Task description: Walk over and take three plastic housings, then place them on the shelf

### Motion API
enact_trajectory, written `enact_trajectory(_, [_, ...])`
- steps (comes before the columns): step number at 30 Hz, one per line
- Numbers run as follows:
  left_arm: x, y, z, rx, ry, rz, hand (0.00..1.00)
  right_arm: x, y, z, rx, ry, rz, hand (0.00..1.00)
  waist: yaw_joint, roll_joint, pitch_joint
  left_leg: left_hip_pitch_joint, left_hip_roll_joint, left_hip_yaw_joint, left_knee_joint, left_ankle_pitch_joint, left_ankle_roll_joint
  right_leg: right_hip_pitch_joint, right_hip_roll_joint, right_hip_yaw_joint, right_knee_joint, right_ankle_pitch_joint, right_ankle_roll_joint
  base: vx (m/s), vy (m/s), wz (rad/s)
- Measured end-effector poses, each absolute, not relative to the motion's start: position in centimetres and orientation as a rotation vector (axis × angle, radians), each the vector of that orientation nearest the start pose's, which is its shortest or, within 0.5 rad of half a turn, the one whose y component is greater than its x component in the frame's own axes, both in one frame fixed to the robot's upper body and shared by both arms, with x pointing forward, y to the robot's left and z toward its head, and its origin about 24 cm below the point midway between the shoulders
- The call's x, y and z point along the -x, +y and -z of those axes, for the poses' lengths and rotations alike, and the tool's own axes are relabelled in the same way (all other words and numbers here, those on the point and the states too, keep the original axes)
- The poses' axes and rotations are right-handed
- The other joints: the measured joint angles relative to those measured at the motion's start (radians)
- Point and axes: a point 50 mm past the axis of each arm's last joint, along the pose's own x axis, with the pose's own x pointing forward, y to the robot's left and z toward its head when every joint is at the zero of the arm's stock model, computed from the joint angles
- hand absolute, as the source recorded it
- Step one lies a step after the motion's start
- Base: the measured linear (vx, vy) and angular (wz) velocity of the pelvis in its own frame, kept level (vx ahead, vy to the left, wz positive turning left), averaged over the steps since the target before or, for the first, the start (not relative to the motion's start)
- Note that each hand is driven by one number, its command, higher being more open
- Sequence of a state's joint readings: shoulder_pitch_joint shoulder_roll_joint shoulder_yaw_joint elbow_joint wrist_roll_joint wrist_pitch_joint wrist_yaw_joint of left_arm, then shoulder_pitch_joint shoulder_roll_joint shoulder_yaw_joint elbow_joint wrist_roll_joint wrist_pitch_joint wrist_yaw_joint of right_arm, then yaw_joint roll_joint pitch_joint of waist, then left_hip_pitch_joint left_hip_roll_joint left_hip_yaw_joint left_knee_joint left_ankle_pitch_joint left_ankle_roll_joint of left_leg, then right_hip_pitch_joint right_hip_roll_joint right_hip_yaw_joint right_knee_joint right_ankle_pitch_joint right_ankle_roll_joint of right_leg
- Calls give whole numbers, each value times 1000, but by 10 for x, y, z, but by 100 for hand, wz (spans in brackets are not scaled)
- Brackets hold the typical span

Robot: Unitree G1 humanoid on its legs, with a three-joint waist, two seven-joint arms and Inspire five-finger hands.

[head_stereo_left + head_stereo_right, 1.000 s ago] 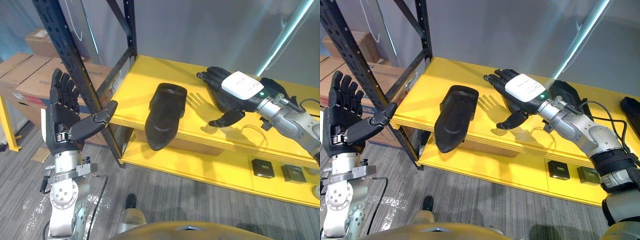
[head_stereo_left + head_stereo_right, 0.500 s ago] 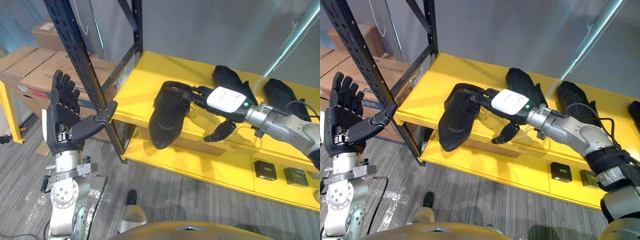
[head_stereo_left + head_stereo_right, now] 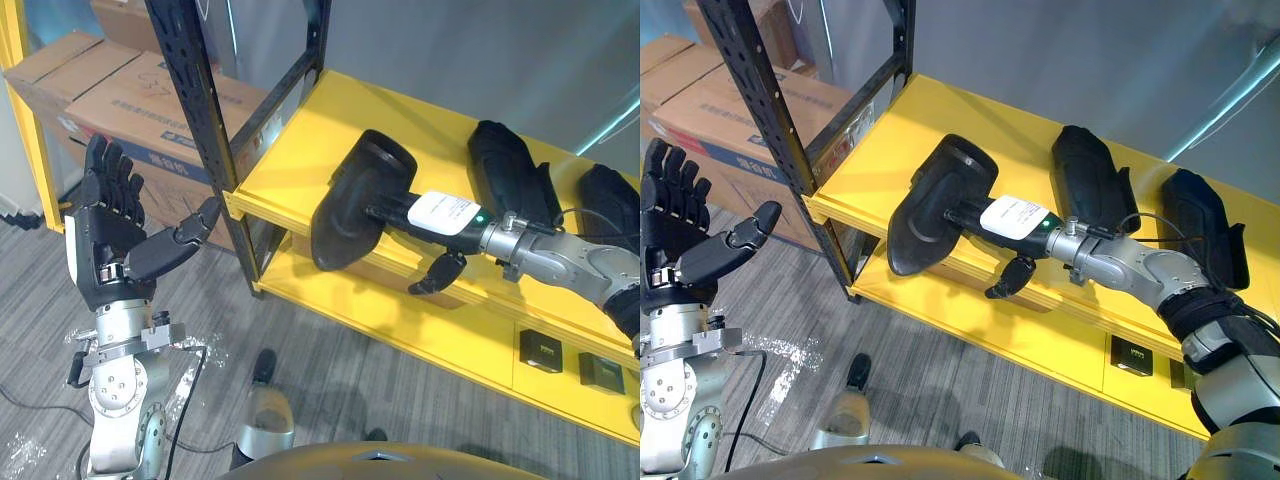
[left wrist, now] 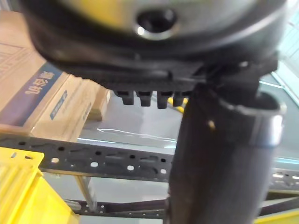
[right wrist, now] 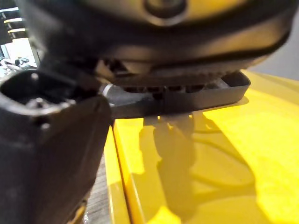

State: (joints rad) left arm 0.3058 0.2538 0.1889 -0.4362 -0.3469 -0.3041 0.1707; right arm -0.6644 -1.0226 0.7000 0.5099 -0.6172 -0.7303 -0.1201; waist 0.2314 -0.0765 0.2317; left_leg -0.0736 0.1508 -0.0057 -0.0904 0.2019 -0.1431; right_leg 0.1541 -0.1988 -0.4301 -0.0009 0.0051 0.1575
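The front housing (image 3: pixel 350 205) lies tilted on the yellow shelf (image 3: pixel 290 150), its long axis running back to front: the round open end points up and back, and the narrow end juts past the shelf's front edge. The right hand (image 3: pixel 440 213) lays straight fingers against its side, thumb hanging apart below. A second housing (image 3: pixel 508 170) and a third housing (image 3: pixel 612 200) lie further right, also lengthwise back to front. The left hand (image 3: pixel 105 240) is raised by the black upright (image 3: pixel 195 110), fingers spread, holding nothing

I take this for a storeroom or workshop: black perforated steel rack (image 3: pixel 200 120), yellow shelves (image 3: pixel 320 130), cardboard boxes (image 3: pixel 110 85) upper left, grey floor (image 3: pixel 330 370).
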Motion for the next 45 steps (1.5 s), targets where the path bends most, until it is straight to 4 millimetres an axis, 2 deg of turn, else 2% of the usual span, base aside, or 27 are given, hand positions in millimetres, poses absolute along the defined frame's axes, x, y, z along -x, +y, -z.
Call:
enact_trajectory(1, [-177, 240, -123, 41, -484, -308, 100, -308, -224, -121, 1628, -507, -762, 0, 1, -3, 1, -2, 0, -2, 0, 0, -1, -1, 1, -2, 0, 0, 0, -15, -12, 7])
enact_trajectory(6, [-175, 244, -126, 27, -494, -321, 100, -311, -216, -123, 1599, -576, -724, 0, 23, -20, 12, -16, 1, -5, 0, 4, 1, -13, 2, -4, 1, 0, -1, 0, 0, 0])
enact_trajectory(15, [-174, 243, -126, 18, -495, -293, 100, -319, -202, -133, 1536, -677, -647, 0, 42, -31, 14, -16, 1, -7, 0, 4, 1, -13, 3, -4, 4, -4, -6, 0, 0, 0])
enact_trajectory(20, [-172, 240, -134, 13, -526, -270, 100, -319, -191, -125, 1516, -670, -691, 0, 52, -45, 15, -16, 1, -11, 0, 5, 1, -14, 3, -4, 15, -8, -14, -3, -2, 1])
enact_trajectory(32, [-171, 240, -132, 4, -514, -255, 100, -313, -195, -108, 1512, -605, -717, 0, 65, -48, 14, -15, 3, -16, 0, 9, 1, -13, 6, -4, 18, -9, -15, -12, -5, 0])
enact_trajectory(36, [-171, 240, -132, 4, -513, -254, 100, -313, -195, -105, 1494, -606, -673, 0, 67, -54, 16, -16, 6, -17, 0, 10, 1, -13, 9, -4, 18, -9, -15, 0, 0, 0])
enact_trajectory(40, [-172, 240, -132, 5, -511, -253, 100, -320, -190, -102, 1422, -563, -552, 0, 67, -56, 16, -19, 8, -18, 0, 12, 1, -15, 11, -4, 18, -9, -15, 0, 0, 0])
enact_trajectory(45, [-174, 233, -128, 28, -499, -228, 100, -333, -173, -100, 1308, -523, -434, 0, 65, -49, 21, -19, 8, -24, 0, 17, 2, -13, 11, -6, 19, -7, -11, 0, 0, 1])
